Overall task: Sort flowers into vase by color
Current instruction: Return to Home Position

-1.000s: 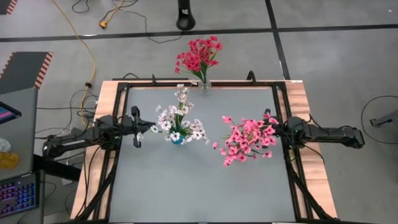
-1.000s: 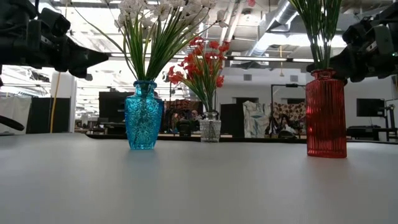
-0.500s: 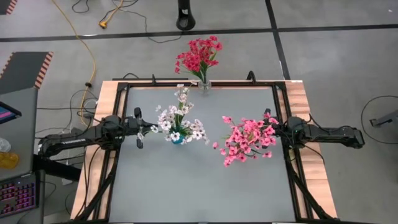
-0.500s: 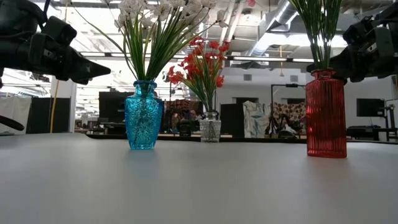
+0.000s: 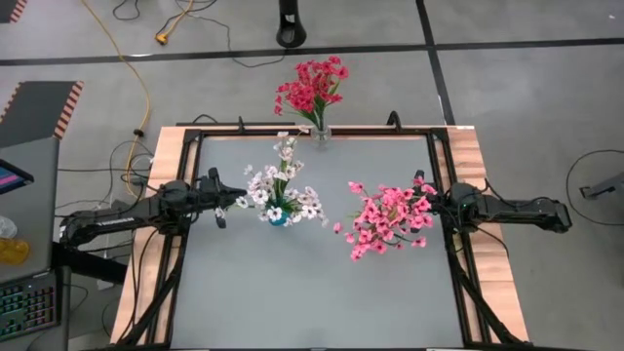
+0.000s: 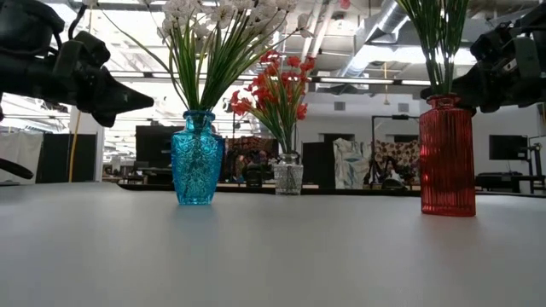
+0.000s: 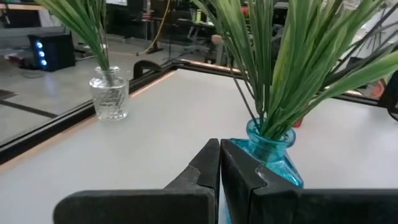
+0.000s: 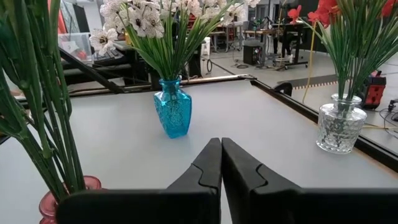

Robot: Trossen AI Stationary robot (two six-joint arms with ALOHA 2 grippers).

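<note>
White flowers (image 5: 278,185) in blue vase (image 6: 196,158), pink flowers (image 5: 385,219) in red vase (image 6: 446,158), red flowers (image 5: 312,86) in clear vase (image 6: 288,177).
Left tool (image 7: 219,163) near blue vase, right tool (image 8: 221,162) near red vase; fingers together on both.

Yellow cable (image 5: 146,97), keyboard (image 5: 26,308), floor beside table

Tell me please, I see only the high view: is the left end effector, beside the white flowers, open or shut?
Observer: Shut. In the left wrist view the left end effector has its fingers pressed together, with nothing between them.
Operator: And the right one, next to the pink flowers?
Observer: The right end effector is also shut and empty, as its own wrist view shows.
Operator: The blossoms hide the vase under the pink flowers. What kind is it?
Observer: The low view shows a red ribbed glass vase, standing upright on the table.
</note>
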